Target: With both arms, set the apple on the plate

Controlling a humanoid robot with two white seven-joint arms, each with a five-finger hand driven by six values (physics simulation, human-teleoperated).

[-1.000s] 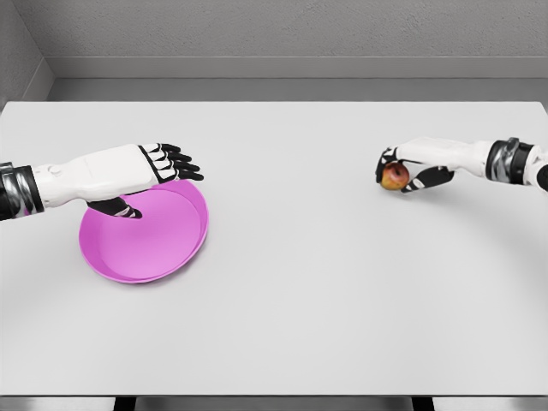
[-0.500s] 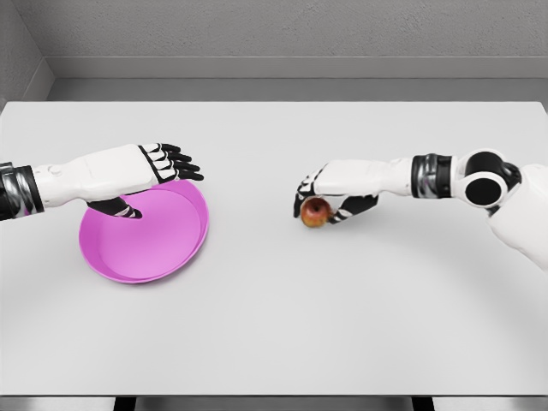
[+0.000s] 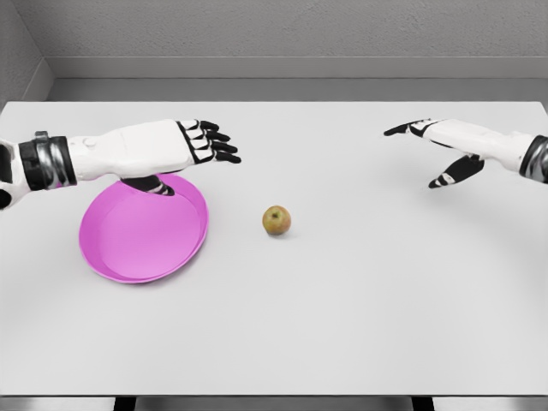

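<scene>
A wide white table (image 3: pixel 342 325) is seen to fill most of the view, its surface flat and matte, with soft shadows cast across it. Its near edge is bounded by a dark strip at the bottom, where two dark supports (image 3: pixel 125 403) are partly shown. Behind the far edge, a grey wall (image 3: pixel 282 30) with a paler band along its base is observed

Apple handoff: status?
Both hands open: left hand above plate, right hand far right. Apple free on table mid-way. Path clear.
</scene>
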